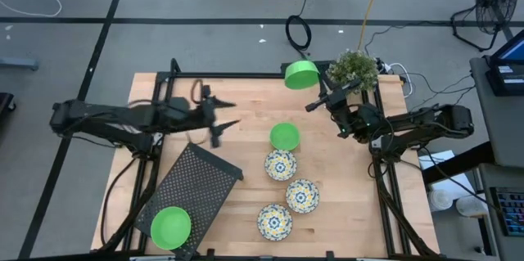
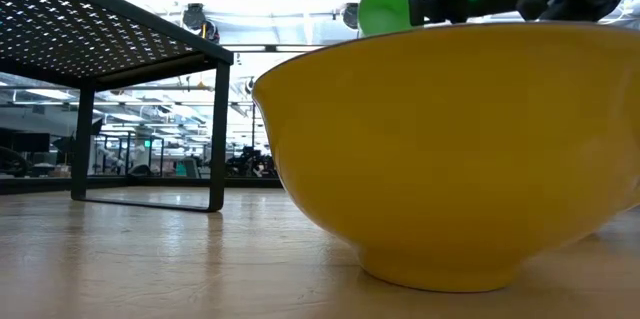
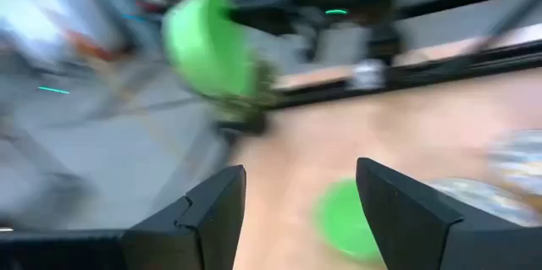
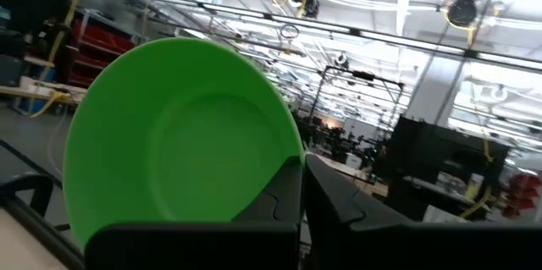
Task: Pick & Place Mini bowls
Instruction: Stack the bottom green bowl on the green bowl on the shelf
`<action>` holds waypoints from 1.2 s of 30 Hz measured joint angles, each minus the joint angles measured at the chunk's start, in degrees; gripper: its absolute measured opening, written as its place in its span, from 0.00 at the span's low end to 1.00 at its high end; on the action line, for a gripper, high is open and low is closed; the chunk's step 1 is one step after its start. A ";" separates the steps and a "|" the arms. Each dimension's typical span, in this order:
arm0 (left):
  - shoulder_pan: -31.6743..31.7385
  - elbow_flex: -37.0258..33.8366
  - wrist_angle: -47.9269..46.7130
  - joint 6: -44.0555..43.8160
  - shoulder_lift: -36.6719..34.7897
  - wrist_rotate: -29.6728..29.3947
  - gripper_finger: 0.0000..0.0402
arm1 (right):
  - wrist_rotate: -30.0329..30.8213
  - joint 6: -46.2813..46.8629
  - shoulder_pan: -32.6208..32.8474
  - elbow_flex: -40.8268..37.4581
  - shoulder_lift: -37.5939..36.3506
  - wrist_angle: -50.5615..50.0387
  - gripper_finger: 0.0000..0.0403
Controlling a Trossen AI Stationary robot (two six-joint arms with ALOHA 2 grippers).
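My right gripper [image 1: 316, 91] is shut on a plain green mini bowl [image 1: 300, 74], held up over the table's far edge; the bowl also shows in the low view [image 2: 384, 9]. My left gripper [image 1: 228, 115] is open and empty above the table's left middle, pointing toward a second green bowl [image 1: 284, 136] that rests on its base on the wood. Three floral bowls [image 1: 280, 164], [image 1: 301, 195], [image 1: 274, 221] stand upright in front of it. A third green bowl [image 1: 170, 227] sits at the near left corner of the black mesh tray [image 1: 196, 181]. My right gripper pinches the green bowl's rim [image 4: 288, 164] between its two fingers, one finger [image 4: 275, 206] inside the bowl and one [image 4: 347, 206] outside. The bowl is lifted clear of the table and tipped on edge, its hollow facing back toward the wrist.
A small potted plant [image 1: 354, 69] stands at the far right corner, close to my right gripper. The raised mesh tray fills the near left. A yellow bowl wall [image 2: 450, 149] close to the low camera blocks most of that view. Bare wood lies at the near right.
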 joint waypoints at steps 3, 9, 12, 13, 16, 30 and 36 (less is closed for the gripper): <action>-0.03 0.07 11.16 7.33 5.62 -11.39 0.57 | 1.62 -1.08 0.32 0.00 0.00 0.22 0.00; -0.68 0.07 34.04 17.14 15.14 -18.70 0.57 | 1.62 -1.24 0.69 0.02 0.00 0.12 0.00; -1.58 0.07 41.97 21.56 18.94 -18.68 0.57 | 1.60 -1.27 0.86 0.02 0.00 0.15 0.00; -1.76 0.07 44.04 22.65 20.05 -18.69 0.57 | 1.59 -1.31 0.88 0.02 0.00 0.15 0.00; -2.34 1.01 47.14 22.99 22.85 -17.38 0.57 | 0.64 -1.10 0.90 0.02 0.00 0.15 0.00; -2.79 6.45 45.16 20.21 28.27 -18.79 0.57 | -14.78 2.60 2.13 1.35 4.02 1.31 0.00; -2.67 6.45 44.24 20.35 28.26 -18.78 0.57 | -14.48 0.31 4.03 5.26 8.27 1.44 0.00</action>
